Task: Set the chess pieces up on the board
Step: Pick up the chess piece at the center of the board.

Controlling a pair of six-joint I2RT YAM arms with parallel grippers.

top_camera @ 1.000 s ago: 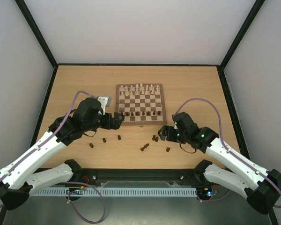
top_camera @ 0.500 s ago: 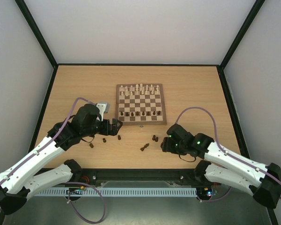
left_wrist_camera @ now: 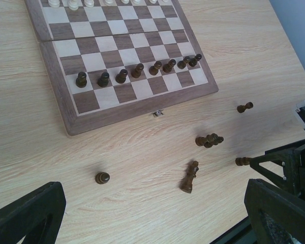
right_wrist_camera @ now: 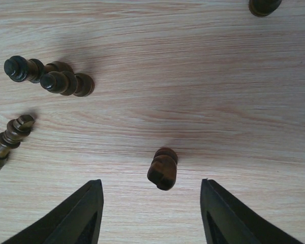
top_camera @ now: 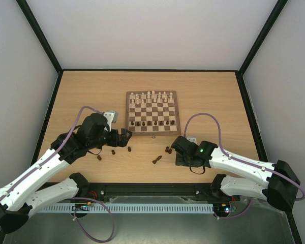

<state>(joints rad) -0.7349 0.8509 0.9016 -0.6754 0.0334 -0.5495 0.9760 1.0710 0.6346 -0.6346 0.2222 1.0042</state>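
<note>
The board [top_camera: 178, 109] lies mid-table, with cream chess pieces [top_camera: 151, 96] on its far rows and a row of dark pawns [left_wrist_camera: 138, 70] near the front. Several dark pieces lie loose on the table in front of it [top_camera: 156, 159]. My right gripper [right_wrist_camera: 150, 218] is open, low over the table, with one small dark piece [right_wrist_camera: 162, 169] standing between its fingers, untouched. In the top view the right gripper [top_camera: 180, 155] hides that piece. My left gripper [top_camera: 126, 138] is open and empty above the table, off the board's near left corner; a loose dark piece [left_wrist_camera: 102, 178] stands below it.
Two dark pieces [right_wrist_camera: 53, 79] lie together left of the right gripper, with another [right_wrist_camera: 7, 137] lying beyond them. More stand at the left [top_camera: 99, 157]. The small grey object [top_camera: 112, 114] left of the board is part of my left gripper. The table's front edge is close behind both grippers.
My right gripper has swung nearer and to the left, coming down around a loose dark piece. My left gripper has drawn back from the board's near left corner.
</note>
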